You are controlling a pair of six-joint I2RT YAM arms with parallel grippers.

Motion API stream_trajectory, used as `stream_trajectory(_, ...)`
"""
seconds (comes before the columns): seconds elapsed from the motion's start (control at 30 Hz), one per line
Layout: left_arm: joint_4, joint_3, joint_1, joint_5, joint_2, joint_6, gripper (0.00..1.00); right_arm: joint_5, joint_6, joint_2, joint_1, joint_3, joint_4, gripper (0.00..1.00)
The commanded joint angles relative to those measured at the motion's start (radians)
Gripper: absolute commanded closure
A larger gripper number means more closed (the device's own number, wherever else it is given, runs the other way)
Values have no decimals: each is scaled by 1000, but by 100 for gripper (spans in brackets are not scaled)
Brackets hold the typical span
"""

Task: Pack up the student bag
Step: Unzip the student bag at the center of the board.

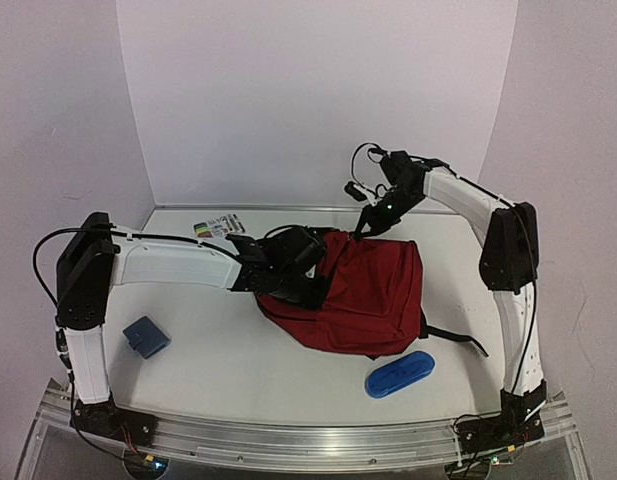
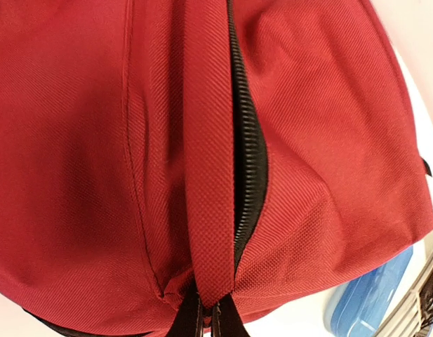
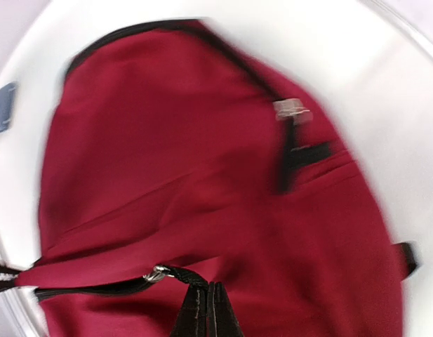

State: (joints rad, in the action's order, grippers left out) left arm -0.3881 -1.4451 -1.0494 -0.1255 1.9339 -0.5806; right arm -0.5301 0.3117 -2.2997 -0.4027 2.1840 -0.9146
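Item: student bag (image 1: 373, 290), dark red fabric, the largest thing on my table (image 1: 218, 350).
Location: middle of the table, lying on its side between my two arms, its far upper corner drawn up to a peak.
Left gripper (image 2: 209, 317): closed tight at the bag's left end. My fingers pinch the red fabric strip that runs alongside the zipper (image 2: 250, 147).
Zipper: black teeth, parted into a narrow dark gap along part of its length in my left wrist view. I cannot see inside.
Right gripper (image 3: 209, 298): fingers pressed together with no gap, at the bag's far edge on the zip line, just beside the metal slider (image 3: 158, 274). It has hold of the bag there. The view is blurred, so I cannot tell whether I grip the pull tab or the fabric itself.
Black strap (image 1: 458, 338): trails out from under the bag's right side, lying flat on the table.
Blue case (image 1: 400, 373): oblong, on the table just in front of the bag, near its front right corner and not touching it in the top view.
Small dark blue item (image 1: 146, 336): squarish, near my left arm's base, well apart from the bag.
Printed card (image 1: 218, 227): flat at the far edge of the table, behind my left forearm.
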Motion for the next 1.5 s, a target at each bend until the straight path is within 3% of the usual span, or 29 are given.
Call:
stream_trajectory(0.0, -120, 34, -36, 35, -52, -33, 100, 165, 13, -97, 25, 156, 39, 100)
stream_trajectory(0.23, -139, -46, -77, 77, 15, 22, 100, 165, -69, -190, 19, 307, 84, 100)
stream_trajectory(0.57, -117, -173, -82, 122, 101, 121, 100, 99, -178, -148, -83, 258, 199, 100)
stream_trajectory(0.63, -116, -169, -83, 121, 96, 115, 97, 78, -192, -146, -96, 262, 208, 100)
stream_trajectory(0.7, -105, -144, -81, 101, 69, 87, 85, 53, -206, -142, -99, 265, 207, 98)
stream_trajectory(0.77, -84, -111, -76, 69, 26, 56, 74, 48, -214, -119, -97, 253, 207, 83)
stream_trajectory(0.93, -72, -60, -3, 48, -97, -44, 48, 49, -218, -22, -86, 183, 208, 31)
stream_trajectory(1.0, -96, -63, 49, 60, -135, -64, 41, 49, -223, 17, -66, 163, 209, 14)
stream_trajectory(1.07, -130, -80, 91, 52, -168, -65, 34, 40, -235, 48, -38, 151, 210, 3)
stream_trajectory(1.27, -327, -152, 261, -65, -225, -75, 1, -88, -361, 109, 93, 110, 215, 2)
stream_trajectory(1.47, -464, -230, 471, -161, -181, -39, 0, -363, -436, 130, 224, -6, 213, 2)
